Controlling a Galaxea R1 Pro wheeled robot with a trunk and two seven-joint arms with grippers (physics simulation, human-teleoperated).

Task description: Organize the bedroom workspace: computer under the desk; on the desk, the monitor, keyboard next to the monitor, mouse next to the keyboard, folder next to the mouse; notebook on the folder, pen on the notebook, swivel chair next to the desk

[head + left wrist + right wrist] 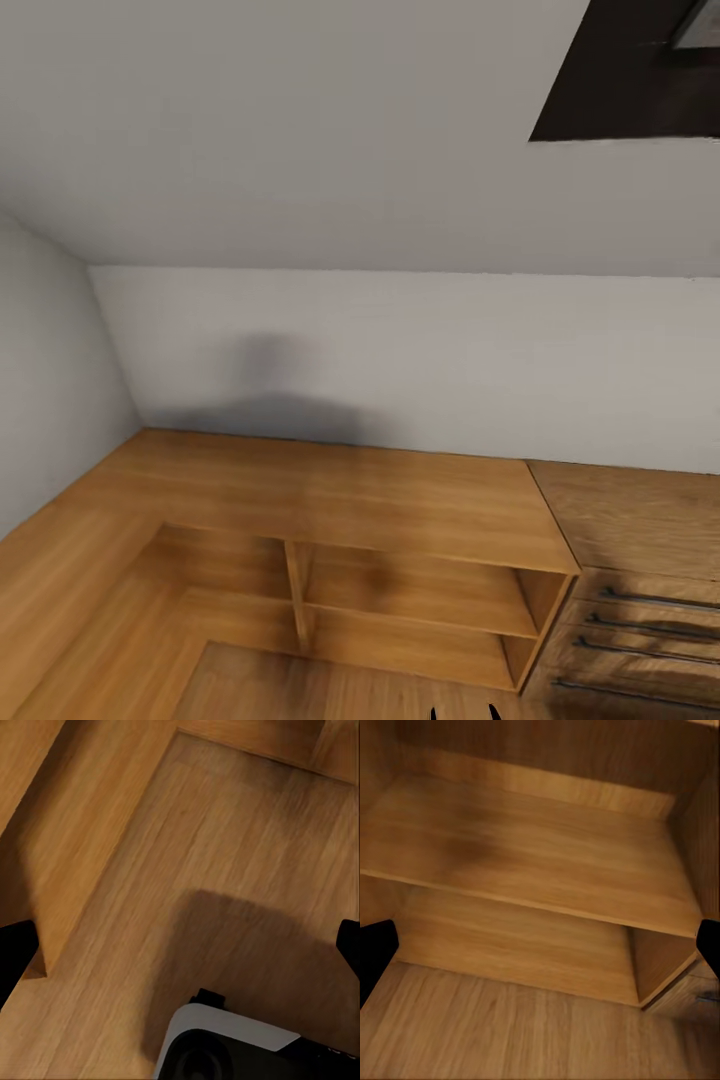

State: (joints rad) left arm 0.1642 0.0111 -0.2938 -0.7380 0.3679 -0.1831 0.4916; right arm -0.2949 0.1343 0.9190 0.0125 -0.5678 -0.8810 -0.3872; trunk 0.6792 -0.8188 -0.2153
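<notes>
A corner of the bedroom faces the robot: the sloped grey-white wall (300, 140) runs down to a low upright wall (420, 360), with the dark frame of a skylight (625, 70) cut into the slope at its upper right corner. Below, low light-wood shelving (350, 500) wraps the corner in an L, its open compartments bare under the long top, and a wooden drawer unit with dark bar handles (640, 620) stands just beside its right end. Light wood floor (225, 870) lies in the angle of the shelving. The robot's base (232, 1042), white over black, shows at the floor in the left wrist view, its shadow spreading ahead of it. The left gripper (180, 945) hangs over bare floor with its dark fingertips wide apart and nothing between them; the right gripper (540, 945) points into the shelving's lower shelf (532, 847), its tips likewise spread and empty. None of the desk, chair, folder, notebook or pen appears here, so the robot looks to be in transit with the tidying yet to come. As a judgement only: the folder should be light, flat and somewhat flexible, best pinched at an edge overhanging the seat; the notebook similar and slippery on the folder; the pen thin, apt to roll, best taken across its middle.
</notes>
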